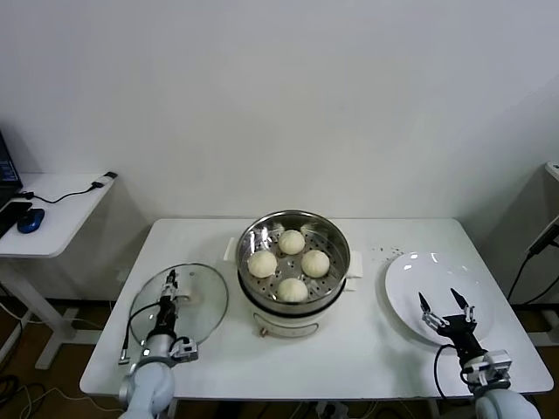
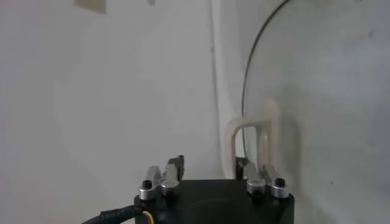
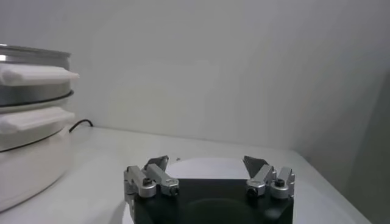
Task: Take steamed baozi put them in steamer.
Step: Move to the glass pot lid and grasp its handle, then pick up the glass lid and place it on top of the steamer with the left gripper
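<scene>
Both of my grippers sit low at the near edge of the white table [image 1: 210,236], one on each side of the steamer [image 1: 294,262], and neither holds anything. That steamer, the biggest thing before me, stands mid-table: a shiny steel pot on a white base with white side handles, well apart from either tool. In my right wrist view the steamer [image 3: 30,109] stands off to one side, its white handles stacked one above the other.

To my left lies the round glass lid [image 1: 179,301], flat on the table. My left gripper [image 1: 169,281] hovers over it, fingers pointing toward the far wall. From the left wrist the lid's white handle [image 2: 259,140] stands just beyond the gripper [image 2: 210,164]; the fingers show above the black body, set well apart.

To my right lies the flat white plate [image 1: 437,288], bare. My right gripper [image 1: 445,304] hangs over its near half with the fingers spread wide apart; the right wrist view shows the same gripper [image 3: 206,163] with the plate [image 3: 204,165] just beyond it.

All four baozi [image 1: 292,242] rest on the steamer's perforated tray, in a diamond: far, left, right and near.
</scene>
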Controlling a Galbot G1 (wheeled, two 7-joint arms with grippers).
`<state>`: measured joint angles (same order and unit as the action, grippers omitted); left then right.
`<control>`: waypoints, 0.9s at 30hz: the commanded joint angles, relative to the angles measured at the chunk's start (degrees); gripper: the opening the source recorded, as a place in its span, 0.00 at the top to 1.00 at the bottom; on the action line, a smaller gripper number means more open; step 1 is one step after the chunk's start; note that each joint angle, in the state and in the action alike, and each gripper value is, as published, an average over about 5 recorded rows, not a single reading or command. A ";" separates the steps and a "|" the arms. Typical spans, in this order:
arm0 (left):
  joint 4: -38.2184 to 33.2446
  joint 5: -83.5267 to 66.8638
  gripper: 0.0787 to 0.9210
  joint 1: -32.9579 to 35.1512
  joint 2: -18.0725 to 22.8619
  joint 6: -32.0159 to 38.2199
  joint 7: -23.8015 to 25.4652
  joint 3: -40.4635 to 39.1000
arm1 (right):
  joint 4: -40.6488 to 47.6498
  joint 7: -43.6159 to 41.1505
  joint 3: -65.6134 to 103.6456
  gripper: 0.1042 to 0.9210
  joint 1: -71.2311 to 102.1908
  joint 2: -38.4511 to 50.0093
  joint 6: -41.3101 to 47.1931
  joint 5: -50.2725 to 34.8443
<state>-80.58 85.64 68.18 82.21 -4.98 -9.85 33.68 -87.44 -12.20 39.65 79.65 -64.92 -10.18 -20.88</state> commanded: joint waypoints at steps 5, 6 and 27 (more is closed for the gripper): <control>-1.42 -3.30 0.68 -0.21 -1.07 0.85 -0.19 0.21 | 1.78 -0.13 0.01 0.12 -2.02 -0.23 -0.07 0.48; -2.26 -3.79 0.71 0.08 -1.33 0.86 -0.15 0.25 | 1.89 -0.13 -0.01 0.12 -2.31 -0.16 -0.03 0.44; -39.50 -13.93 0.91 20.29 -13.31 -9.54 4.88 6.88 | 5.27 -0.15 -1.89 0.12 -7.42 1.08 0.02 0.13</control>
<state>-100.87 75.35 79.46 75.01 -7.38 -7.39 38.05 -83.16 -12.33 38.11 73.80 -64.08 -10.18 -20.73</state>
